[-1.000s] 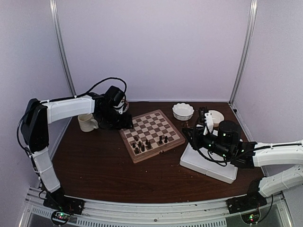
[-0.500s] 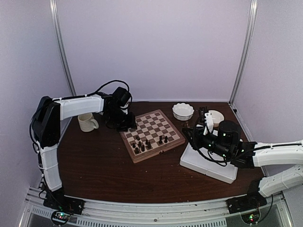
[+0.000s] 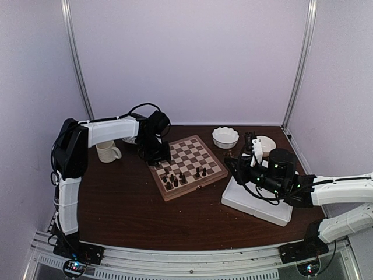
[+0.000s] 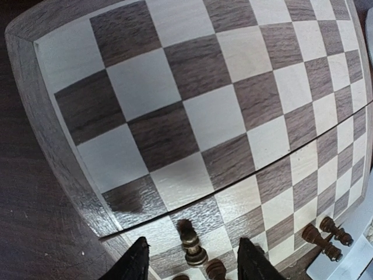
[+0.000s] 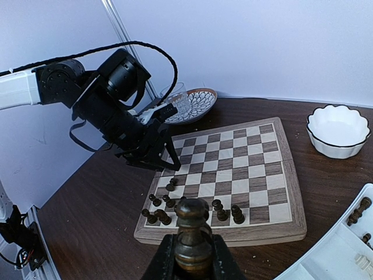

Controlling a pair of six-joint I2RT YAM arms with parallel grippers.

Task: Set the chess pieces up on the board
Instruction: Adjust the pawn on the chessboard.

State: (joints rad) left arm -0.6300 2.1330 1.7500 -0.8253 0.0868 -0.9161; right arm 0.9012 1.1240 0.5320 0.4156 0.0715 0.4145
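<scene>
The board [image 3: 189, 158] lies mid-table with several dark chess pieces [image 3: 175, 179] standing along its near edge. My left gripper [image 3: 157, 154] hovers open over the board's left corner. In the left wrist view its fingertips [image 4: 137, 261] frame a dark pawn [image 4: 192, 244] standing on the board [image 4: 192, 99] below, without touching it. My right gripper [image 5: 192, 262] is shut on a dark turned piece [image 5: 192, 230], held upright above the table near the board's [image 5: 256, 169] near right edge. In the top view that gripper [image 3: 232, 164] sits between the board and the tray.
A white divided tray [image 3: 256, 203] lies under my right arm, with a few dark pieces [image 5: 356, 211] in it. A white scalloped bowl [image 3: 225, 137] and another bowl [image 3: 267, 143] stand behind it. A cream mug [image 3: 106, 150] sits left. A patterned plate with a glass [image 5: 187, 104] is at the back.
My left arm has moved down and slightly right over the board's left corner, and its jaws have narrowed. The right arm and its piece have not moved.
</scene>
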